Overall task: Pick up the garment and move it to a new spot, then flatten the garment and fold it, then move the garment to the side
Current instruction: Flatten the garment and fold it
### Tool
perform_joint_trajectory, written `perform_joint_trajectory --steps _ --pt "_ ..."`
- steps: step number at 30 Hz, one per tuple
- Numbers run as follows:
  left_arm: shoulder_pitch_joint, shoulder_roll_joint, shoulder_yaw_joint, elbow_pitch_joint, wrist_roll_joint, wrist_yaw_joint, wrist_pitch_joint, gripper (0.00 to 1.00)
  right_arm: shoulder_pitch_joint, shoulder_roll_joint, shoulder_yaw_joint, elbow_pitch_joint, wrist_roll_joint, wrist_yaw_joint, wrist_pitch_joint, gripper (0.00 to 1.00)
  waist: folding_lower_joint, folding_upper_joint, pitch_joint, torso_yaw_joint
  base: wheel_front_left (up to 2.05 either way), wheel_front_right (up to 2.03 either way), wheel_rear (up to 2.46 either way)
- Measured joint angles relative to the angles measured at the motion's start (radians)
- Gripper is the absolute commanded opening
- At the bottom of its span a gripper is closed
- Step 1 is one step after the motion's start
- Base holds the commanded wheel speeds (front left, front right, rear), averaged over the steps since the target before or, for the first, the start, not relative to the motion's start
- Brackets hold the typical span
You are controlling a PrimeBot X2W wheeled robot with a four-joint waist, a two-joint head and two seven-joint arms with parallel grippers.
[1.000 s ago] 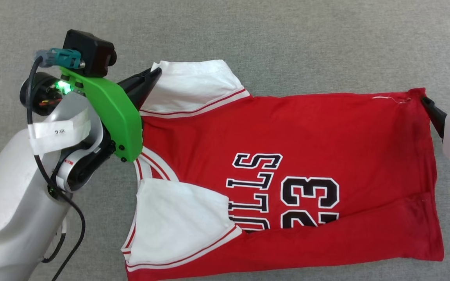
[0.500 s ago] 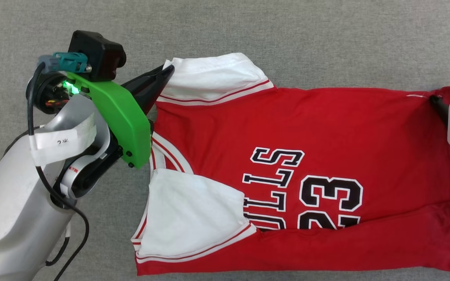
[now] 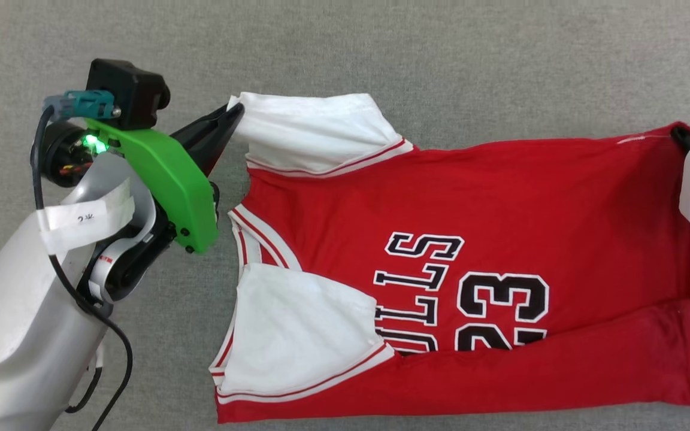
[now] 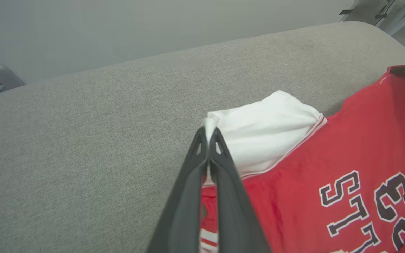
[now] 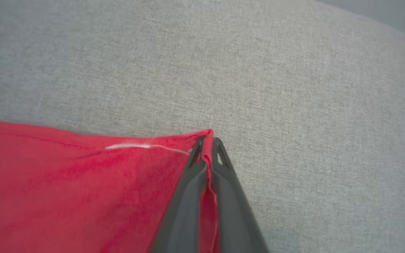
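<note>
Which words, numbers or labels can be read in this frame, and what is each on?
"ULLS": black, white-outlined print on the red garment, the U half under a fold.
"23": same garment, lower edge under that fold.
White tape on the left arm: handwriting too small to read.

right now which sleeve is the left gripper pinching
The far sleeve, at the head view's top: left gripper shut on its corner. The near sleeve lies free.
</note>
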Motion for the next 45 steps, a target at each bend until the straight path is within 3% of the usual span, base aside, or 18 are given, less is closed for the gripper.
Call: perform_joint_trajectory --steps 10,25,33,34,43,44,45 --pt "0.117 -0.007 0.013 0.014 -0.013 0.029 -0.062 0.0 0.124 -0.027 -0.012 -0.02 0.087 0.0 -0.119 0.0 0.0 0.0 -0.111 -0.001 0.0 0.0 0.0" --pt "0.438 0.039 0.005 -0.149 -0.068 0.119 -0.077 0.0 0.416 -0.126 0.015 -0.149 0.264 0.0 -0.285 0.0 0.0 0.0 -0.237 0.03 0.0 0.0 0.0" --pt "0.555 0.07 -0.053 -0.159 -0.089 0.121 -0.033 0.0 0.541 -0.252 0.145 -0.178 0.31 0.0 -0.353 0.0 0.0 0.0001 -0.269 0.05 0.0 0.0 0.0" --pt "0.574 0.078 -0.069 -0.146 -0.089 0.121 -0.016 0.0 0.555 -0.304 0.2 -0.173 0.323 0.0 -0.367 0.0 0.0 0.0 -0.276 0.052 0.0 0.0 0.0" --pt "0.586 0.082 -0.133 -0.062 -0.057 0.113 0.006 0.0 0.547 -0.386 0.364 -0.119 0.321 0.0 -0.395 0.0 0.0 0.0 -0.28 0.045 0.0 0.0 0.0" --pt "0.586 0.081 -0.141 -0.05 -0.053 0.108 0.006 0.09 0.542 -0.385 0.377 -0.106 0.321 0.0 -0.397 0.14 0.0 0.0 -0.279 0.043 0.0 0.0 0.0" --pt "0.586 0.079 -0.148 -0.038 -0.052 0.103 0.003 0.39 0.537 -0.381 0.387 -0.096 0.324 0.0 -0.403 0.36 0.0 0.0 -0.278 0.043 0.0 0.0 0.0"
